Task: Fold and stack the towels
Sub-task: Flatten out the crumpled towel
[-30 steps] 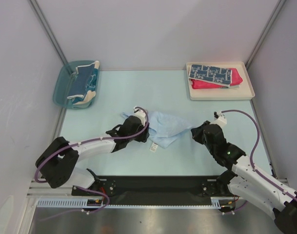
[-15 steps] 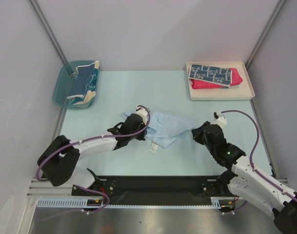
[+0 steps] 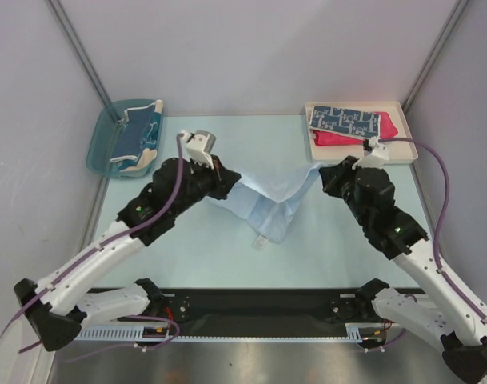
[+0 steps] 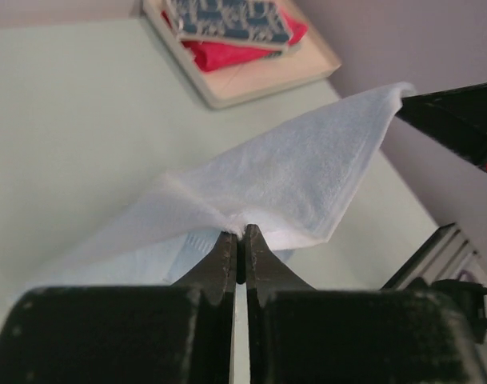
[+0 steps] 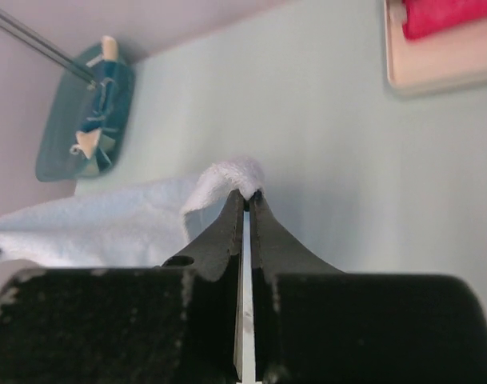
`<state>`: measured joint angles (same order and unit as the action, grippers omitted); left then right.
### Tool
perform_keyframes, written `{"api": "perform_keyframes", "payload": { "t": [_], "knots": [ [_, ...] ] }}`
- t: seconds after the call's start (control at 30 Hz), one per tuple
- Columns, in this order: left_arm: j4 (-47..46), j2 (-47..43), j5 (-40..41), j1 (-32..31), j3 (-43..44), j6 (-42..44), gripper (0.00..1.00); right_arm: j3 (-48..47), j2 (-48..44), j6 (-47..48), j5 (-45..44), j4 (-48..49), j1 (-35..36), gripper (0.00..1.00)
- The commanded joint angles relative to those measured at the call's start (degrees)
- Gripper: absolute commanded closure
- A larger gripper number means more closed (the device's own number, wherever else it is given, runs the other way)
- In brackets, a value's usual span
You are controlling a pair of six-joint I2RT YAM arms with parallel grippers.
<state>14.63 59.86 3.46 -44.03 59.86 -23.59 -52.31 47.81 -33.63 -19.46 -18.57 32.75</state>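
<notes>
1. Top view:
   - The left tool (image 3: pixel 225 176) is clamped on one corner of the light-blue towel (image 3: pixel 267 200).
   - The right tool (image 3: pixel 323 174) is clamped on the opposite corner.
   - The towel's upper edge runs between the two tools over the middle of the bench (image 3: pixel 187 256). The rest drapes toward the near edge and narrows to a point.
   - A white tag (image 3: pixel 260 240) sits at that point.
   - At the far left corner stands the bin (image 3: pixel 97 148), holding a dark-blue towel (image 3: pixel 133 136) and a beige towel (image 3: pixel 147 158).
   - At the far right stands the tray (image 3: pixel 363 154). A red towel (image 3: pixel 389 128) lies folded in it, with a navy towel (image 3: pixel 345 120) on top.

2. Left wrist view:
   - The left tool (image 4: pixel 239 234) has its fingers pressed together, with a fold of the light-blue towel (image 4: pixel 307 176) pinched at the tips.
   - The cloth rises away from the tips as a raised sheet above the bench (image 4: pixel 67 120).
   - Its far corner meets the dark tip of the right tool (image 4: pixel 447 120).
   - Beyond it lies the tray (image 4: pixel 227 94), with the navy towel (image 4: pixel 227 16) over the red towel (image 4: pixel 227 54).

3. Right wrist view:
   - The right tool (image 5: pixel 248 196) is closed, with a small bunch of the light-blue towel (image 5: pixel 107 228) caught at the fingertips.
   - The cloth trails away to the left above the bench (image 5: pixel 331 160).
   - The bin (image 5: pixel 49 160) shows at the upper left, with cloth inside.
   - The tray (image 5: pixel 443 68) and an edge of the red towel (image 5: pixel 443 16) show at the upper right.
</notes>
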Motion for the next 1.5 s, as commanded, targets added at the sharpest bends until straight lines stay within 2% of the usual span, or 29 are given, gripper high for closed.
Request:
{"api": "perform_keyframes", "payload": {
  "t": [0.0, 0.17, 0.43, 0.57, 1.0, 1.23, 1.47],
  "knots": [
    [5.04, -4.82, -1.97, -0.44, 6.58, -1.98, 1.00, -8.74, 0.61, 9.18, 1.97, 0.46, -0.15, 1.00],
    [7.86, -7.12, -3.02, -0.44, 16.51, -0.14, 1.00, -17.81, 2.90, 15.60, 6.18, 0.02, 0.38, 1.00],
    [10.59, -7.91, -6.98, -0.53, 27.67, 1.27, 1.00, -28.36, 3.08, 24.83, 4.96, -2.61, 3.72, 1.00],
    [11.38, -8.96, -9.35, -0.53, 29.53, 1.18, 0.99, -33.98, 2.64, 25.80, 4.87, -3.84, 4.51, 1.00],
    [14.37, -10.55, -12.25, -0.53, 38.84, 1.01, 1.00, -43.83, 2.11, 26.42, 6.98, -4.55, 4.86, 1.00],
    [14.29, -6.25, -11.64, -0.53, 47.45, 2.76, 1.00, -51.21, 5.62, 27.39, 9.96, -3.85, 4.86, 1.00],
    [12.00, -1.68, -10.33, -0.53, 51.32, 3.90, 1.00, -53.67, 9.57, 29.05, 10.94, -0.59, 4.86, 1.00]
  ]
}}
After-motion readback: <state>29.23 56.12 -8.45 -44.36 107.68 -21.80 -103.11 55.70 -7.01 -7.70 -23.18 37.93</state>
